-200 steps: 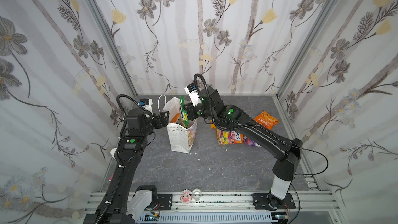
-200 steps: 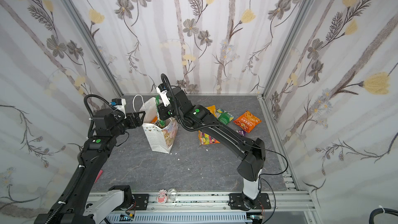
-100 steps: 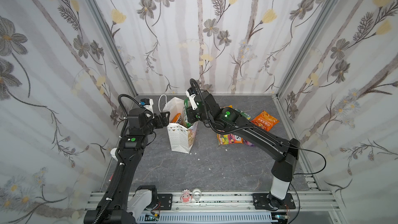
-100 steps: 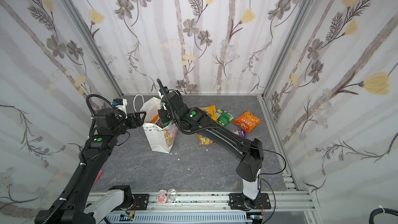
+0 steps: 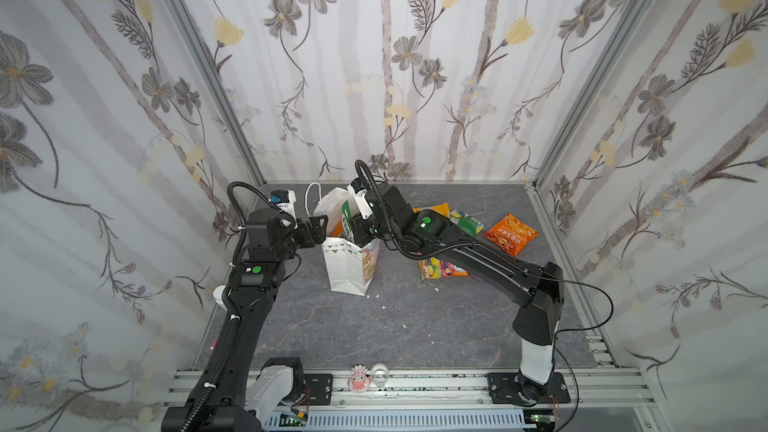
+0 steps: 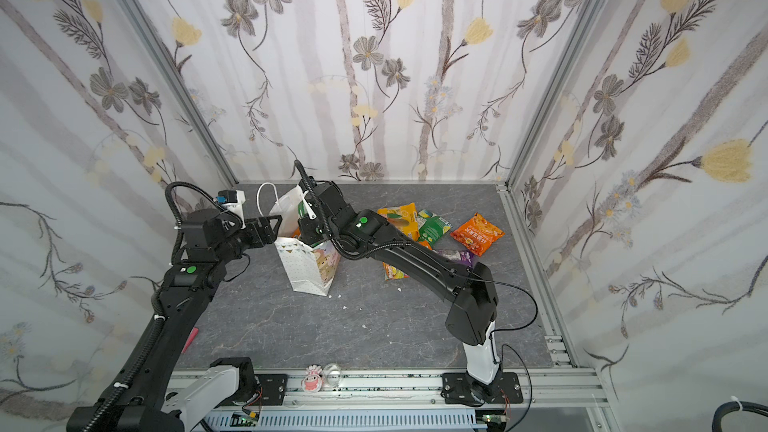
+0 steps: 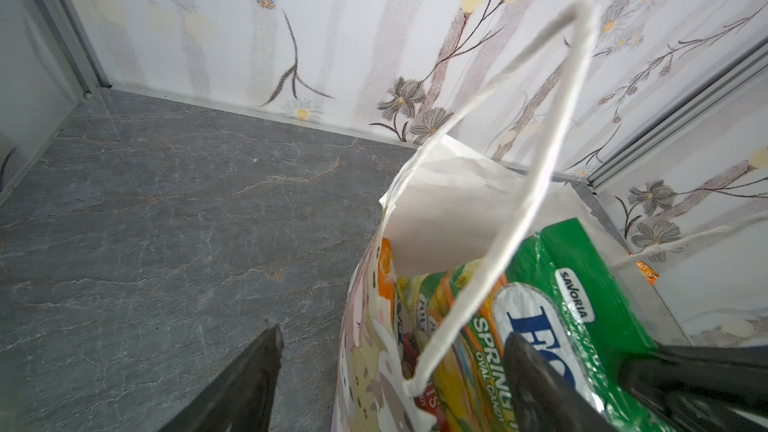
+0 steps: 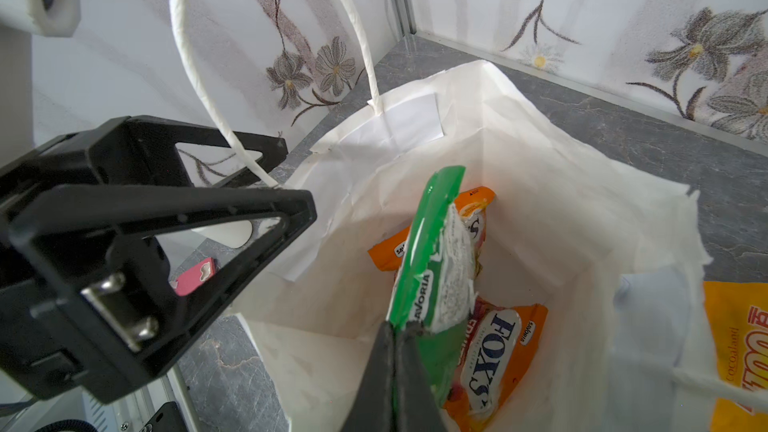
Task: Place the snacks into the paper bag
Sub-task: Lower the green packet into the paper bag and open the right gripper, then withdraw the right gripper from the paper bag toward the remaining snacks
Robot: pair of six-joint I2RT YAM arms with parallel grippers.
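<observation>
Though in plain sight on the front rail, hard to identify: small pink figurine (image 5: 360, 382) and clear dome (image 5: 379, 376), touching or just beside, can't tell. At left edge of desk (image 5: 395, 326), partly tucked under left arm: pink strip (image 6: 192, 336), too small to name.

Mid-desk, upright, mouth open: paper bag (image 5: 351, 263). Bottom of bag interior not visible in any view.

Left gripper (image 7: 390, 334): fingers apart, at left side of bag, around left handle, neither finger inside bag. Contact with paper not resolvable. Both fingers cut off by frame edge in left wrist view.

Right gripper (image 8: 394, 328): down in bag mouth, tips hidden behind rim in both top views. Seen in right wrist view pinched flat on edge of green packet, no gap between fingers. Packet on edge inside bag, top corner poking above rim.

Deeper in bag: two orange FOX'S packets (image 8: 498, 347), farther one mostly covered by green packet.

Beyond bag, loose on desk: FOX'S packet (image 5: 440, 268) half under right arm; purple packet (image 6: 461, 257), only a sliver showing; yellow-orange packet (image 6: 401, 218) partly behind arm; second green packet (image 6: 432, 226) beside it; orange chip bag (image 6: 478, 234) farthest right, fully clear. Anything else under arm: can't tell.
</observation>
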